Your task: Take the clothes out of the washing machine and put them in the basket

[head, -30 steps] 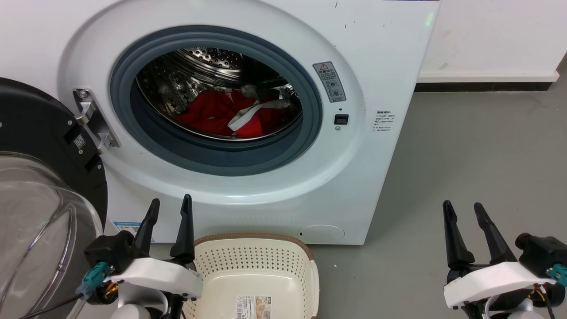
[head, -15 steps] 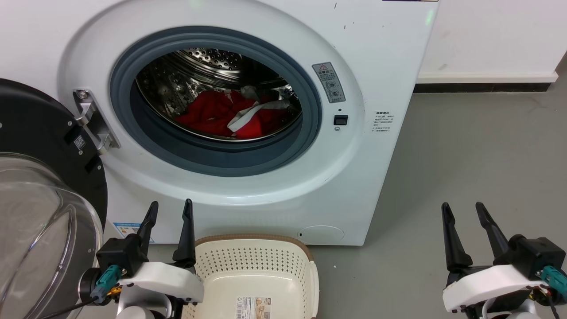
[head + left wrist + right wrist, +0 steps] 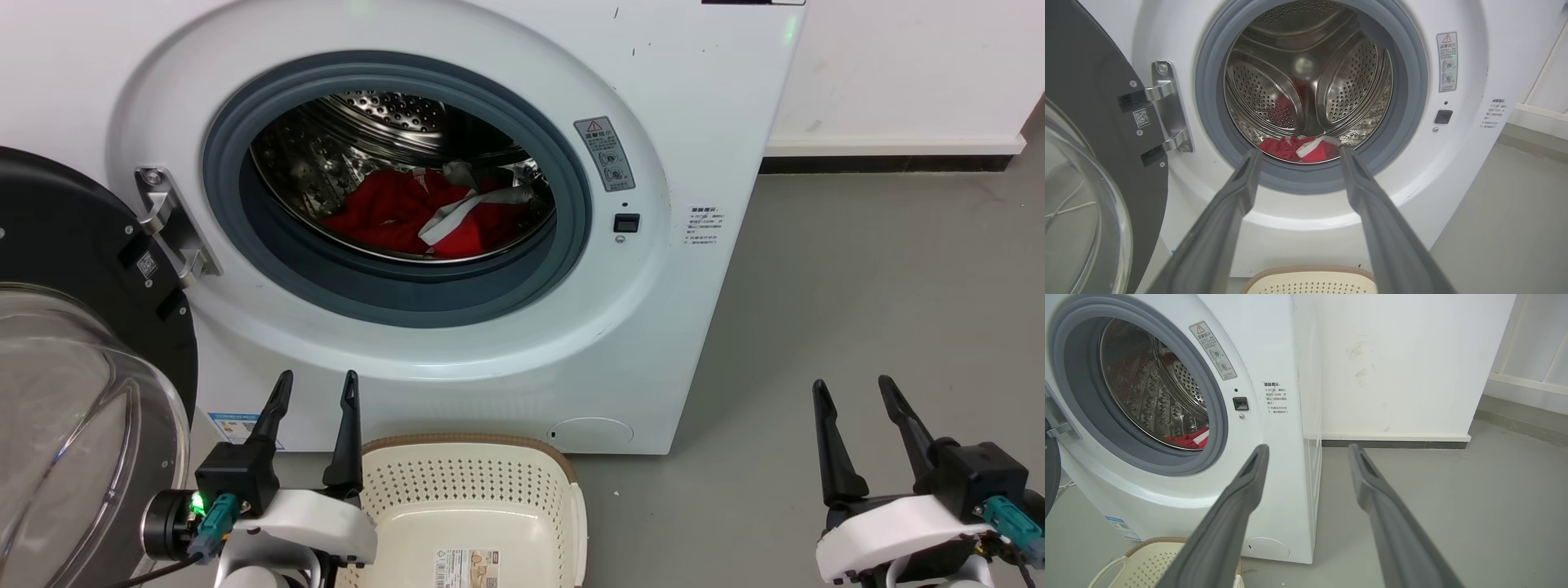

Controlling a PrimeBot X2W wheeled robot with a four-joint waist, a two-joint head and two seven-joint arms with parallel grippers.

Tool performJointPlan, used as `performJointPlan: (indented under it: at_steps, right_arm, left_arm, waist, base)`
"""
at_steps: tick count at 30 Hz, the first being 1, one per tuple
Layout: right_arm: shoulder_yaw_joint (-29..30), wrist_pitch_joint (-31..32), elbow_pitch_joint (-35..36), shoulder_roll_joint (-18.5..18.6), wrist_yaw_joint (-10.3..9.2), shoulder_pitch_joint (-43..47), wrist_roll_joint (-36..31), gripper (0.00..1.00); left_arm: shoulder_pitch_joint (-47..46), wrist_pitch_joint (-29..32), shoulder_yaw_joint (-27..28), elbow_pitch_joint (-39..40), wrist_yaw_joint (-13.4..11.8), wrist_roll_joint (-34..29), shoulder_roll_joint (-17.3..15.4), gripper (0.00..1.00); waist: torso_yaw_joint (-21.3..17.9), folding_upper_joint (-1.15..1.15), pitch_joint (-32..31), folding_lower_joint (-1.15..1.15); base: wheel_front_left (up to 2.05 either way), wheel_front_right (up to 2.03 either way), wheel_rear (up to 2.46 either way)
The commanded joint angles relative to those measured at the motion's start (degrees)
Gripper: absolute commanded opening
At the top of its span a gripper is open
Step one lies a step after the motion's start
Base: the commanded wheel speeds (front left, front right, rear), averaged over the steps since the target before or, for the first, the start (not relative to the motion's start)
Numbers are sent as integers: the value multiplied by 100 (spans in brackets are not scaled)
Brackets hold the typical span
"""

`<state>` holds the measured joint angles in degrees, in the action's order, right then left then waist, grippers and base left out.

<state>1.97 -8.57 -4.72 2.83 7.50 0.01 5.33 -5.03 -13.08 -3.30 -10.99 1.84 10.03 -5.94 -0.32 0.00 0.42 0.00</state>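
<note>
Grey floor (image 3: 857,286): basket (image 3: 465,439) sits under washing machine (image 3: 694,122) mouth, likely to shorten carrying clothes (image 3: 375,216); your left claw (image 3: 318,377), right claw (image 3: 851,382) both spread, empty.

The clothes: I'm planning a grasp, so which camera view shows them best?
The head view: it looks down into the drum, showing the clothes as a broad red heap. The left wrist view shows a low strip; the right wrist view, a sliver.

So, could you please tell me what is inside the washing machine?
Red clothes with a pale band lie on the floor of the drum; anything beneath them is covered.
</note>
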Motion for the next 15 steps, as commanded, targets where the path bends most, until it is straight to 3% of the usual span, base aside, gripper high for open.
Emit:
performJointPlan:
  at_steps: [1, 15]
  right_arm:
    - [0, -62, 32, 10, -2, 23, -131, 100]
    - [3, -160, -35, 8, -2, 84, -512, 100]
  left_arm:
    - [-55, -54, 11, -2, -24, -137, -10, 100]
    - [-21, -197, 111, -153, 8, -583, 52, 100]
  waist:
    - [-4, 0, 0, 0]
    - [-62, 0, -17, 0]
  base:
    - [0, 0, 0]
    - [0, 0, 0]
